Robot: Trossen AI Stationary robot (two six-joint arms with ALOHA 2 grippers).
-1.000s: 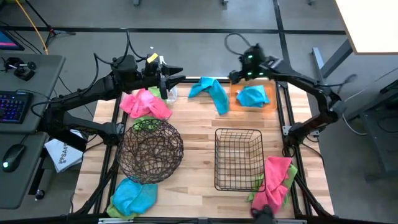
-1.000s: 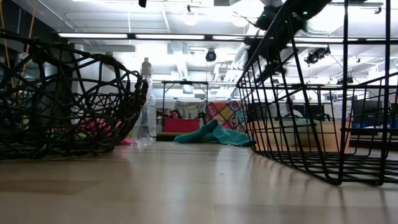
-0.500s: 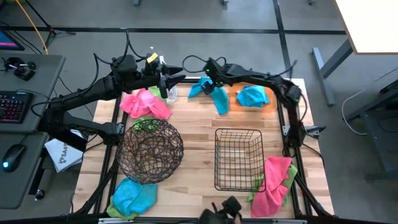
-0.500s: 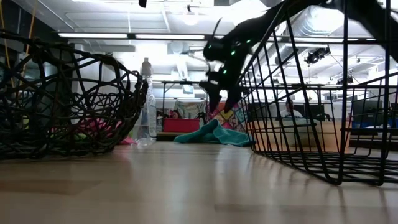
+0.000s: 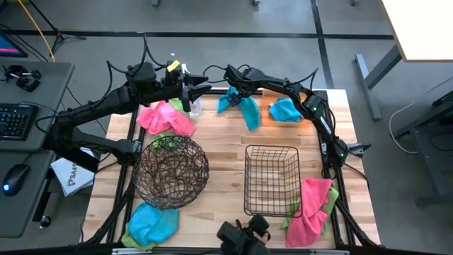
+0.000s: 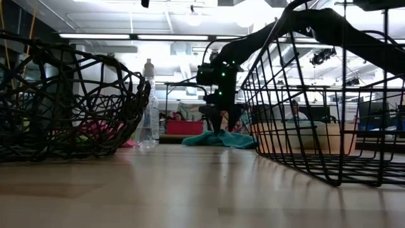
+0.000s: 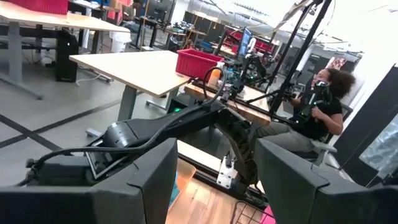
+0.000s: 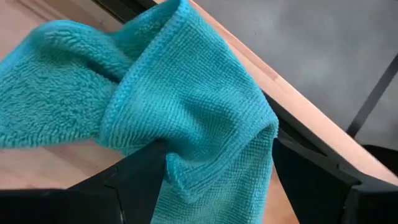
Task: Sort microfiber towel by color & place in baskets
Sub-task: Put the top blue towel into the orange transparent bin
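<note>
The right gripper [image 5: 230,88], fingers spread, straddles a raised fold of the turquoise towel [image 5: 241,106] lying at the far edge of the table [image 5: 226,152], beside the orange tray [image 5: 311,119] that already holds a turquoise cloth. A sound grasp would lower the fingers fully — closing on the thick fold rather than a loose corner — then lift clear of the tray's rim. The left gripper [image 5: 202,86] waits, fingers apart and empty, above the pink towel [image 5: 164,117] near the far edge.
</note>
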